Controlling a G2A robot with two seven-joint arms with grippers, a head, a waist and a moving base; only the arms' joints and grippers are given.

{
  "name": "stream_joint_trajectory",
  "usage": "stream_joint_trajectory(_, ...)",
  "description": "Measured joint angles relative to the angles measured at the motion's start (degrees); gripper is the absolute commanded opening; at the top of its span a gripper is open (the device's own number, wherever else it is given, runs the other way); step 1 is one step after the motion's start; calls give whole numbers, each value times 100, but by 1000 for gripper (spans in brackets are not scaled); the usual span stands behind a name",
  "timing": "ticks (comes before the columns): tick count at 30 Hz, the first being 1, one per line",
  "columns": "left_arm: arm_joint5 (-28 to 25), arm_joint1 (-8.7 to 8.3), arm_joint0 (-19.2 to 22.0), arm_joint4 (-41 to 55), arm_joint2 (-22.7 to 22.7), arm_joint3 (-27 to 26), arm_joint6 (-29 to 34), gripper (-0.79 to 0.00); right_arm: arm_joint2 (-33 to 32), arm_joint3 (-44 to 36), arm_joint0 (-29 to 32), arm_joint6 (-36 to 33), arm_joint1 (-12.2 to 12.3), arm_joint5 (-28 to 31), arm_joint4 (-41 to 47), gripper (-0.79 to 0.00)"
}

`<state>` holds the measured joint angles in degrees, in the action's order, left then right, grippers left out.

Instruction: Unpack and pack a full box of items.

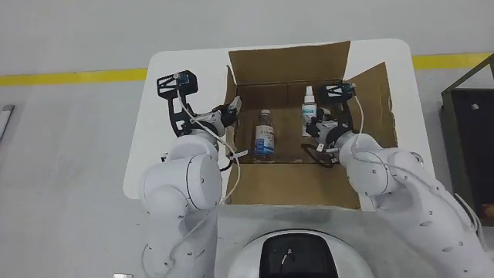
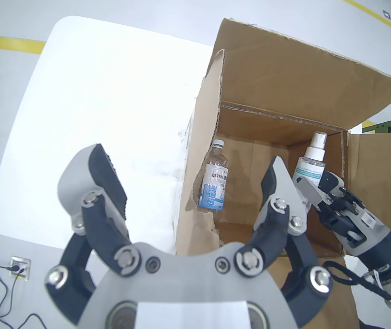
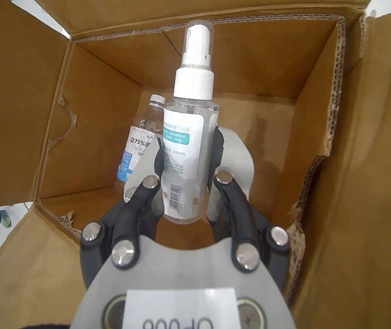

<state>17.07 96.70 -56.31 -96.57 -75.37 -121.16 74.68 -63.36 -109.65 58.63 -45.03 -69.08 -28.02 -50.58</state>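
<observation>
An open cardboard box [image 1: 363, 100] [image 2: 284, 80] [image 3: 27, 104] stands on the white table [image 1: 185, 85]. A clear bottle with a blue label [image 1: 264, 137] [image 2: 213, 181] [image 3: 137, 145] lies on the box floor. My right gripper [image 1: 315, 127] [image 3: 187, 154] is inside the box, shut on a white-capped spray bottle [image 1: 309, 110] [image 2: 310, 164] [image 3: 190, 131]. My left gripper [image 1: 229, 113] [image 2: 188, 172] is open and empty, straddling the box's torn left wall above its rim.
The box flaps stand open at the back and right. The left wall [image 2: 199, 159] has a ragged torn edge. Bare table [image 2: 89, 104] lies left of the box. A dark green frame [image 1: 467, 131] stands on the floor to the right.
</observation>
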Motion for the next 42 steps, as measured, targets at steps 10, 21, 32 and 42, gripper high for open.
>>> stream_joint_trajectory(10,268,7,-38,10,-251,-53,-159,0,516,590,-125,268,-126,134,28,-785)
stream_joint_trajectory(21,232,9,-112,-24,-262,-149,-121,0,1863,2414,-1484,294,-791,-1041,701,-785)
stream_joint_trajectory(32,191,16,-159,7,-233,-157,-116,0,2169,3329,-2011,282,-1117,-1286,806,-514)
stream_joint_trajectory(42,123,17,-139,41,-254,-123,-106,0,2157,3477,-2036,263,-1230,-1212,745,-502)
